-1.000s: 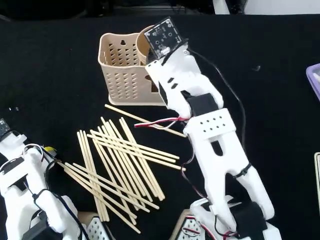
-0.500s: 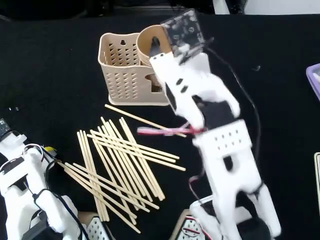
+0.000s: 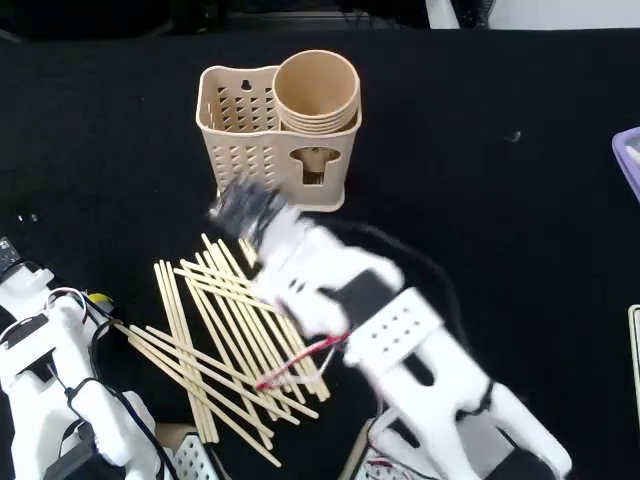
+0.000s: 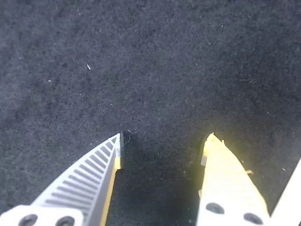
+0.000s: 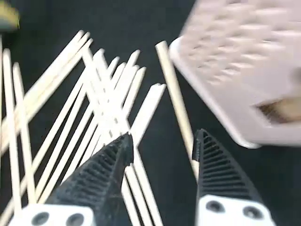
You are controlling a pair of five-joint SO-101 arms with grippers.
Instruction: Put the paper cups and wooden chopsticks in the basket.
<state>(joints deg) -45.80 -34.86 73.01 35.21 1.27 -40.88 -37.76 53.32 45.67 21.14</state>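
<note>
Black cloth (image 3: 520,260) holds slender wooden chopsticks (image 5: 106,101) under the spread right end effector (image 5: 163,136); left end effector (image 4: 163,137) spread wider.

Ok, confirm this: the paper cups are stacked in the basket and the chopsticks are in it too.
Not quite. The paper cups are stacked in the basket, but the chopsticks lie loose on the table; the high view shows this.

the left arm (image 3: 40,395) and right arm (image 3: 395,335) are white with black blocks. the right arm has red wires and a plate with round holes. the left gripper (image 4: 163,139) is ribbed, white and yellow. the right gripper (image 5: 163,136) is ribbed and black.
</note>
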